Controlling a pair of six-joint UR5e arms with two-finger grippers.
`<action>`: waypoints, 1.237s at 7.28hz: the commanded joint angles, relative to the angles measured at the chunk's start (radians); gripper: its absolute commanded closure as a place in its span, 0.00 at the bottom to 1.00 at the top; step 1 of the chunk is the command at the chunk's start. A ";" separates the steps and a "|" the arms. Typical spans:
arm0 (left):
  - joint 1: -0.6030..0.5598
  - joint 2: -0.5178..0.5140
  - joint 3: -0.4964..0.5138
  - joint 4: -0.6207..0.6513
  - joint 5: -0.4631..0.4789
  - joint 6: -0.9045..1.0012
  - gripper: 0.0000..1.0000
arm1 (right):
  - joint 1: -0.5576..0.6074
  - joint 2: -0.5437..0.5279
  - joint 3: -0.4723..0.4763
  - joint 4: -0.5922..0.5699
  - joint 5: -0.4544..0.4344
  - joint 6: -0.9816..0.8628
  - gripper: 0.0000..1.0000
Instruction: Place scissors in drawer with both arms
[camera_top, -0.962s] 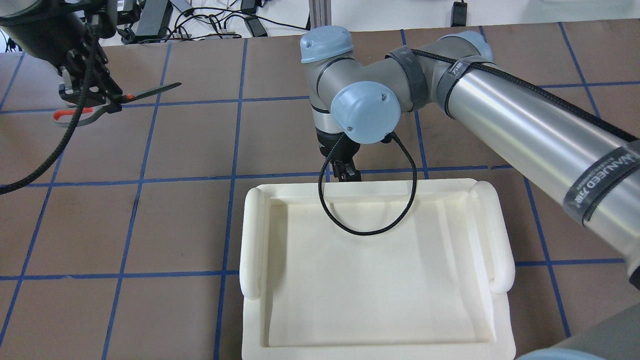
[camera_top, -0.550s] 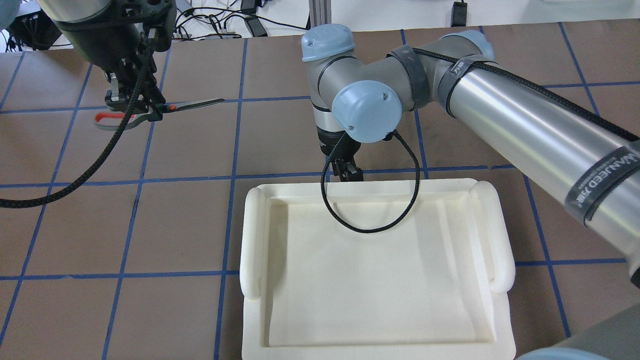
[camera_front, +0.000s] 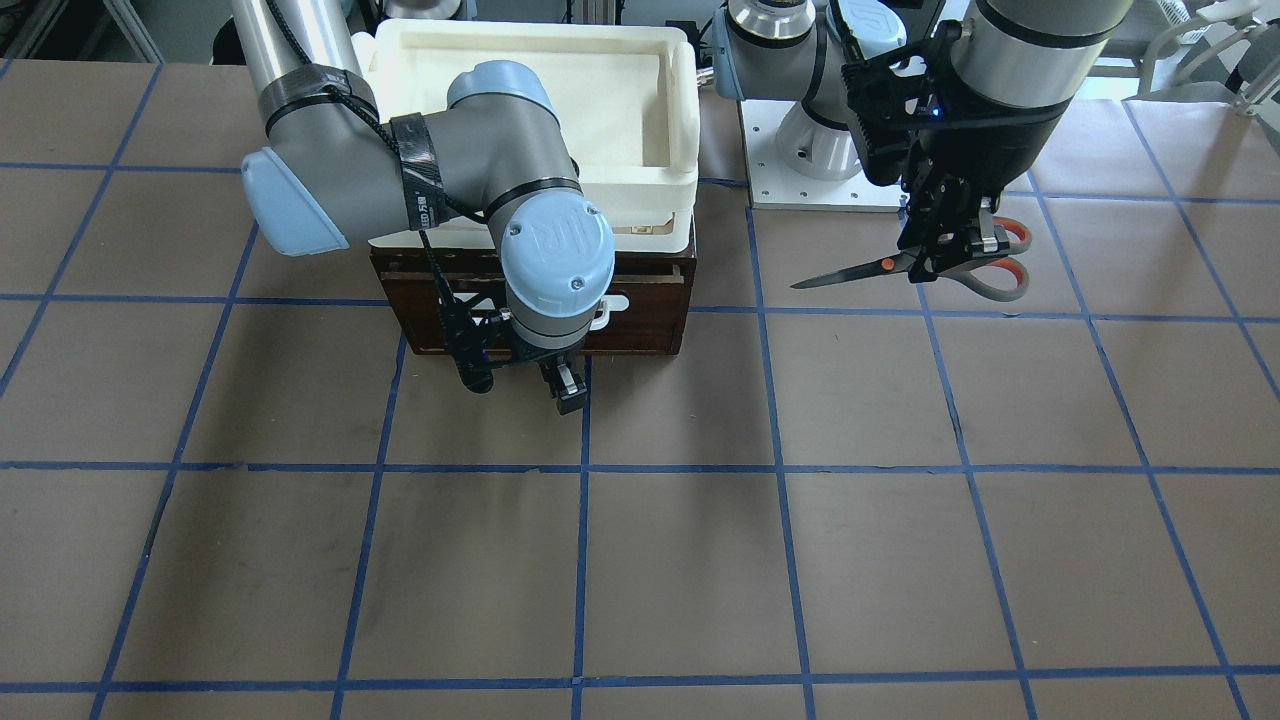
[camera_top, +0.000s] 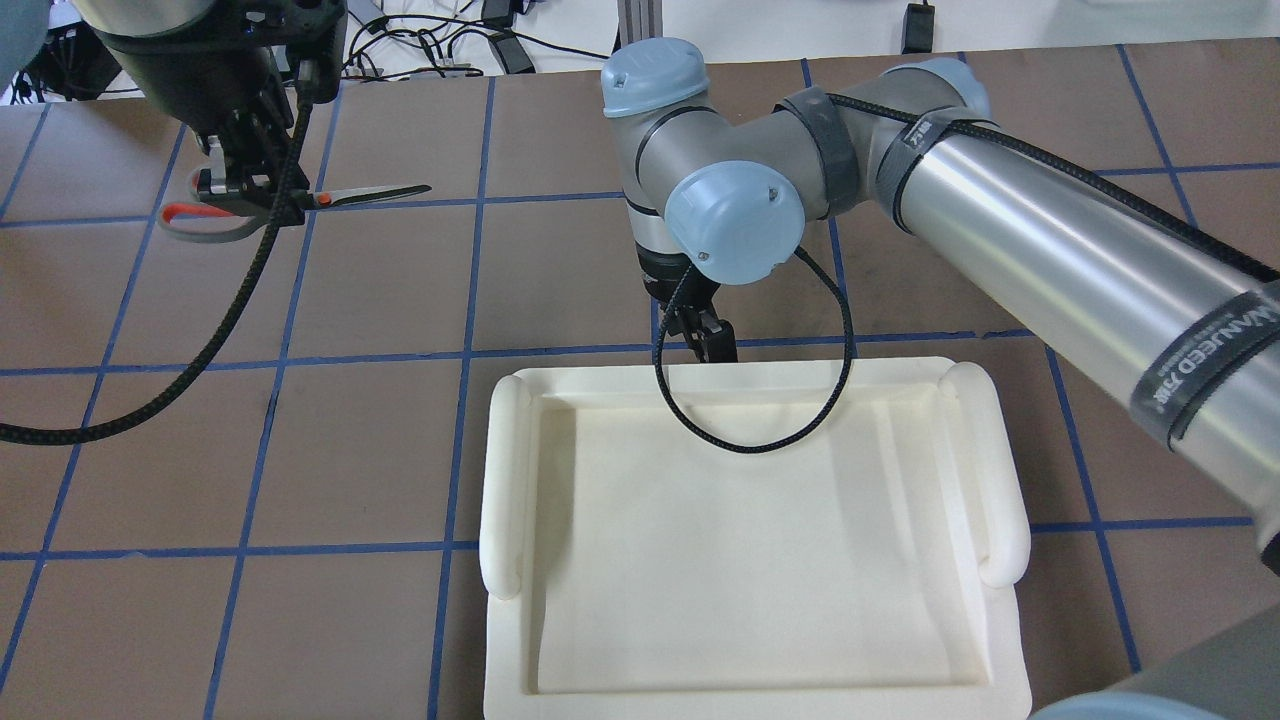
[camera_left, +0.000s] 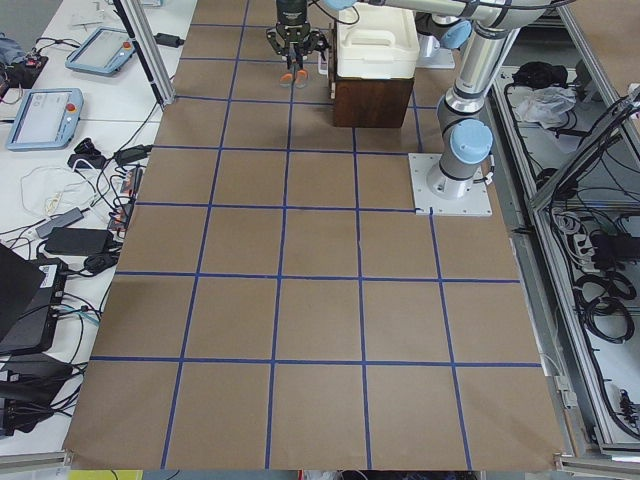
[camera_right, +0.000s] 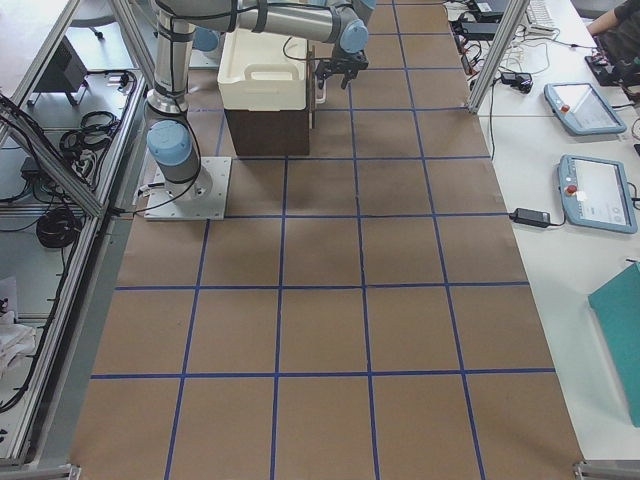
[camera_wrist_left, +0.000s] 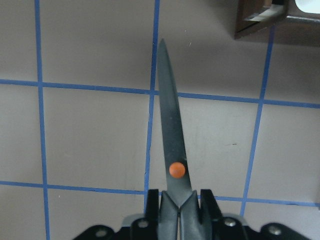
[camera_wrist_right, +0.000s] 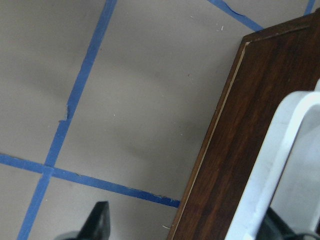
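Note:
The scissors (camera_top: 340, 194) hang in the air at the far left, blades pointing right towards the middle. My left gripper (camera_top: 250, 195) is shut on them just behind the orange pivot. They also show in the front view (camera_front: 860, 271) and the left wrist view (camera_wrist_left: 172, 140). The dark brown drawer (camera_front: 650, 300) is slightly open under the white tray (camera_top: 510, 480). My right gripper (camera_front: 566, 388) is open, low in front of the drawer's white bar handle (camera_front: 612, 305). In the right wrist view the right finger is hooked behind the handle.
The white foam tray (camera_front: 680, 150) sits on top of the drawer cabinet and hides it from above. The left arm's base plate (camera_front: 830, 190) stands beside the cabinet. Brown table paper with blue tape lines (camera_top: 300, 450) spreads around.
My left arm has carried the scissors to the right and slightly farther back. My right gripper has shifted a little away from the cabinet.

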 joint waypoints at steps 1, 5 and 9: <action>-0.004 0.007 -0.032 0.082 0.002 -0.045 1.00 | -0.004 0.008 -0.005 -0.044 -0.004 -0.040 0.00; -0.041 0.016 -0.078 0.171 0.002 -0.120 1.00 | -0.007 0.042 -0.054 -0.083 -0.030 -0.063 0.00; -0.044 -0.013 -0.083 0.172 -0.009 -0.123 1.00 | -0.027 0.067 -0.099 -0.100 -0.031 -0.113 0.00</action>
